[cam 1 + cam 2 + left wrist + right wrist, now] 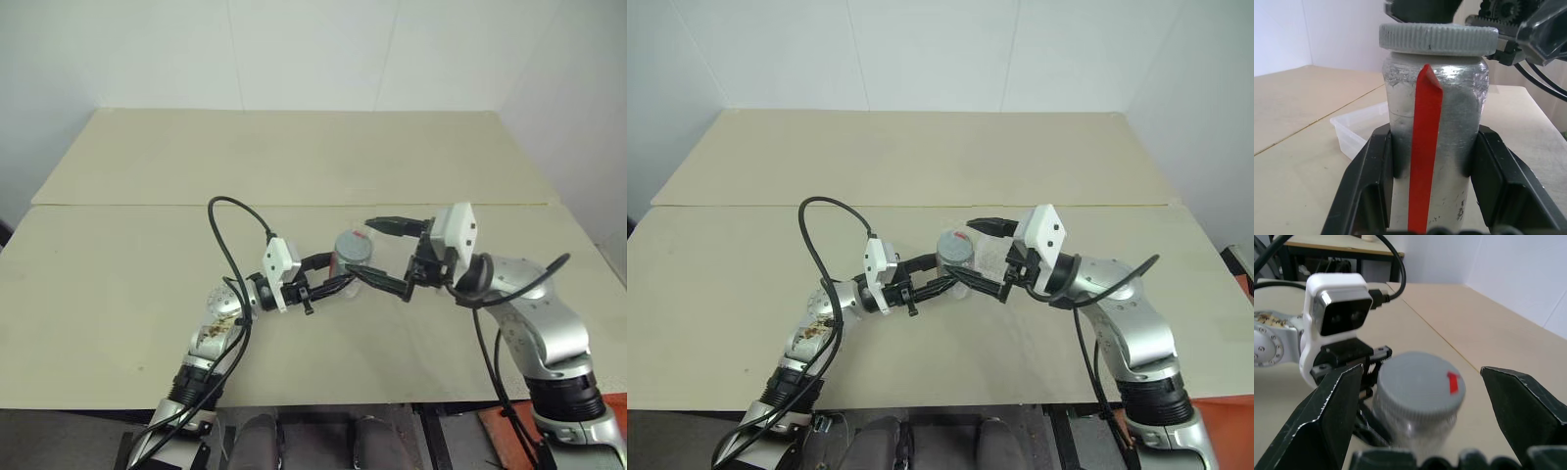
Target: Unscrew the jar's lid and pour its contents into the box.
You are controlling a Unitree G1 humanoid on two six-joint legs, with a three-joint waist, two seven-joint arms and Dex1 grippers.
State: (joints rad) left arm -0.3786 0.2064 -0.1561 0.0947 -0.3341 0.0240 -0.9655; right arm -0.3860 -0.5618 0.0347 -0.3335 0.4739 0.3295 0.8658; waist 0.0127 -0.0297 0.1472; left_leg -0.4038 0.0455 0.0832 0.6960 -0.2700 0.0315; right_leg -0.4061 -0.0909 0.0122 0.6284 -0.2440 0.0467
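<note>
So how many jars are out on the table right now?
1. The small silvery-grey cylindrical jar with the red stripe sits clamped in the left pincer, its ribbed grey lid on, between the open right pincer's fingers.

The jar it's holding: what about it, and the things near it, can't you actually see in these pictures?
- The contents: hidden in every view by the jar's silvery wall and its lid.
- The box: in the left wrist view the jar covers most of it; in the head views the right hand covers much of it.
- The jar's base: cut off by the left wrist view's edge, between the left hand's fingers.
- The jar's body: blurred in the right wrist view.
</note>
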